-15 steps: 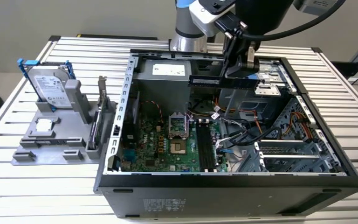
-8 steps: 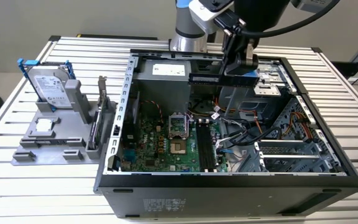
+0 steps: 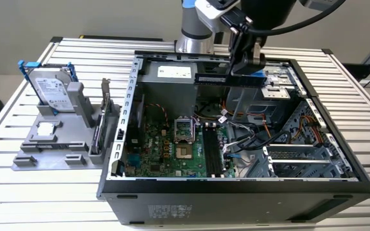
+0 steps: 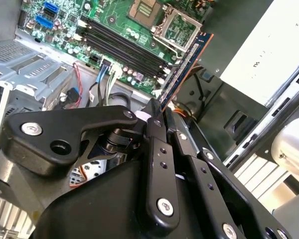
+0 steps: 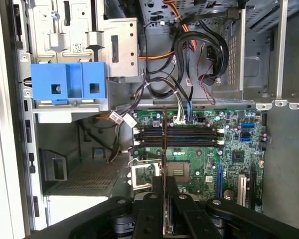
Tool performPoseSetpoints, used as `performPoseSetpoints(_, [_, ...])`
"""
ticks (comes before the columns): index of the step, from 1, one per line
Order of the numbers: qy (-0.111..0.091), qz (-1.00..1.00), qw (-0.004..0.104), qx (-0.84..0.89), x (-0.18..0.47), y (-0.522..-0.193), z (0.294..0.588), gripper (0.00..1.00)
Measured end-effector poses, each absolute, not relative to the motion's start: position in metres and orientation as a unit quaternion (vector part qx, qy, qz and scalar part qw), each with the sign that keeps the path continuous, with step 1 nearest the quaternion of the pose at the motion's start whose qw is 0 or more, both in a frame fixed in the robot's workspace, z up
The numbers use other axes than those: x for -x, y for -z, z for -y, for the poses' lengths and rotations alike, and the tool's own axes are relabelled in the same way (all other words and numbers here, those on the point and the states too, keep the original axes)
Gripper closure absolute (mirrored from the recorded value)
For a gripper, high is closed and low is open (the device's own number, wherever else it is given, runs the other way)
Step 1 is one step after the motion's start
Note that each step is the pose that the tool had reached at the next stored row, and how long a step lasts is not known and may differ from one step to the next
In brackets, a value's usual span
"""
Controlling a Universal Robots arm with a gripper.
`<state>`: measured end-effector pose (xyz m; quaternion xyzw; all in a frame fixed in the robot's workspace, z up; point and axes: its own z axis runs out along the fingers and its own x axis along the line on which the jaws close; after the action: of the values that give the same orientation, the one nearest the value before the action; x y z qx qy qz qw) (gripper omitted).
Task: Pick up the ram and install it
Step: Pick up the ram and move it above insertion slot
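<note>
My gripper (image 3: 244, 71) hangs over the rear part of the open computer case (image 3: 236, 185), shut on the ram (image 3: 227, 79), a long dark stick held level and on edge above the motherboard (image 3: 162, 149). In the second wrist view the ram (image 4: 185, 64) sticks out from between the black fingers (image 4: 154, 124), bluish face showing. It appears edge-on in the first wrist view as a thin strip (image 5: 164, 144) rising from the gripper (image 5: 165, 183) and crossing the black memory slots (image 5: 189, 137). These slots (image 3: 212, 151) lie below, beside the processor socket (image 3: 181, 130).
A silver hard drive with blue rails (image 3: 52, 90) stands on a grey holder (image 3: 53, 144) at the exterior view's left, with an upright bracketed card (image 3: 106, 103) next to it. Cable bundles (image 5: 182, 55) and a blue drive bracket (image 5: 70, 84) sit inside the case.
</note>
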<state>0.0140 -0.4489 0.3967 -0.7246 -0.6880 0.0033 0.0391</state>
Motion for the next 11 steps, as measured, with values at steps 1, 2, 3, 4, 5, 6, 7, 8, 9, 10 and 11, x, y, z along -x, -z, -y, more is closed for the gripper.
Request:
performPoseSetpoints(1, [-0.003, 0.688, 0.039, 0.724, -0.014, -0.3967, 0.4482, 1.0])
performPoseSetpoints(2, [-0.003, 0.688, 0.039, 0.724, -0.014, -0.3967, 0.4475, 1.0])
performPoseSetpoints(3, [-0.003, 0.689, 0.039, 0.724, -0.014, -0.3967, 0.4468, 1.0])
performPoseSetpoints(4, [-0.003, 0.689, 0.039, 0.724, -0.014, -0.3967, 0.4462, 1.0])
performPoseSetpoints(5, [-0.003, 0.689, 0.039, 0.724, -0.014, -0.3967, 0.4455, 1.0])
performPoseSetpoints(6, [-0.003, 0.689, 0.039, 0.724, -0.014, -0.3968, 0.4449, 1.0])
performPoseSetpoints(7, [-0.003, 0.689, 0.04, 0.723, -0.014, -0.3967, 0.4443, 1.0])
performPoseSetpoints(8, [-0.003, 0.689, 0.04, 0.723, -0.014, -0.3967, 0.4437, 1.0])
performPoseSetpoints(9, [-0.003, 0.69, 0.04, 0.723, -0.014, -0.3967, 0.443, 1.0])
performPoseSetpoints(10, [-0.003, 0.69, 0.04, 0.723, -0.014, -0.3967, 0.4423, 1.0])
performPoseSetpoints(11, [-0.003, 0.69, 0.04, 0.723, -0.014, -0.3967, 0.4417, 1.0])
